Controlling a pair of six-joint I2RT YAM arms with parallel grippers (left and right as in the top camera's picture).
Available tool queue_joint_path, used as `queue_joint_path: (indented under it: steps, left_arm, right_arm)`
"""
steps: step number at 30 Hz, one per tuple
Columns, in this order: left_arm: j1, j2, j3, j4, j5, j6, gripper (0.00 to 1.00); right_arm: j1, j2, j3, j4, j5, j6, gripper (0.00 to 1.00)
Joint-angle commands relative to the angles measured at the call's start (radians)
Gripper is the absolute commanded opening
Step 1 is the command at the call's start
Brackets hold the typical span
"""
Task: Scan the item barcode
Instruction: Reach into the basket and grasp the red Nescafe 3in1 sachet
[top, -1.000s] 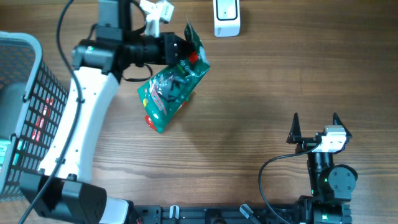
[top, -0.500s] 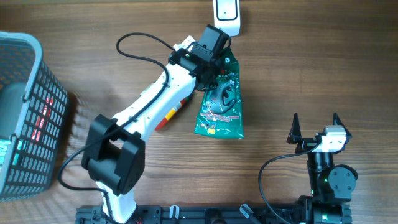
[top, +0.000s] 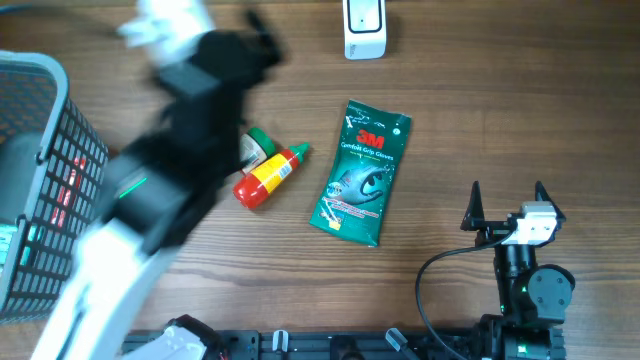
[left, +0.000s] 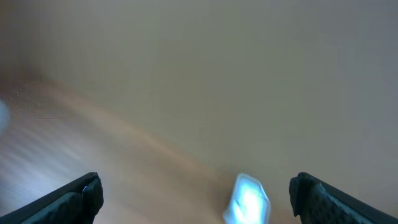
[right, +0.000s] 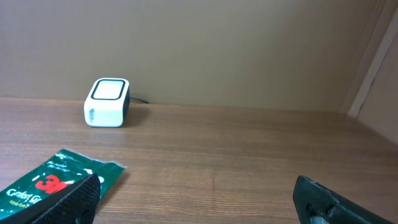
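Where everything sits: wooden table (top: 500, 100), grey basket (top: 40, 150) at its left edge.
Glove packet (top: 362, 172): glossy green pouch, red logo, white lettering, lying flat mid-table, apart from the white scanner (top: 364, 30) at the far edge.
Left gripper (left: 196, 190): fingers spread wide, empty.
Right gripper (top: 505, 203): fingers spread wide, empty.

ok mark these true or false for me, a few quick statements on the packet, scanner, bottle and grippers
1. The green glove packet lies flat on the table, with no gripper on it. True.
2. The white scanner stands inside the basket. False: it stands on the table, far from the basket.
3. The right gripper is shut on the bottle. False: it is open and empty.
4. The bottle lies between the basket and the packet. True.
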Motion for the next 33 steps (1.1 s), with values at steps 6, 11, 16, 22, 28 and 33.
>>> queue_joint_path:
  steps: [6, 11, 16, 22, 28, 33]
  left_arm:
    - [0.594, -0.233, 0.01, -0.143, -0.294, 0.424, 1.0]
    - [0.895, -0.161, 0.01, -0.161, 0.069, 0.651, 1.0]
    - [1.218, 0.042, 0.01, -0.297, 0.691, 0.763, 0.92]
    - [1.281, 0.345, 0.01, -0.294, 0.712, 0.834, 0.91]
    - [1.281, 0.544, 0.009, -0.296, 0.712, 0.912, 0.84]
    - [1.299, 0.562, -0.008, -0.32, 0.743, 0.908, 0.84]
  right_arm:
    - [-0.002, -0.002, -0.001, 0.003, -0.011, -0.006, 1.0]
    - [-0.002, -0.002, -0.001, 0.003, -0.011, -0.006, 1.0]
    - [-0.002, -0.002, -0.001, 0.003, -0.011, -0.005, 1.0]
    - [-0.002, -0.002, -0.001, 0.003, -0.011, -0.006, 1.0]
    - [-0.002, -0.002, -0.001, 0.003, -0.011, -0.006, 1.0]
    - [-0.002, -0.002, -0.001, 0.003, -0.011, -0.005, 1.0]
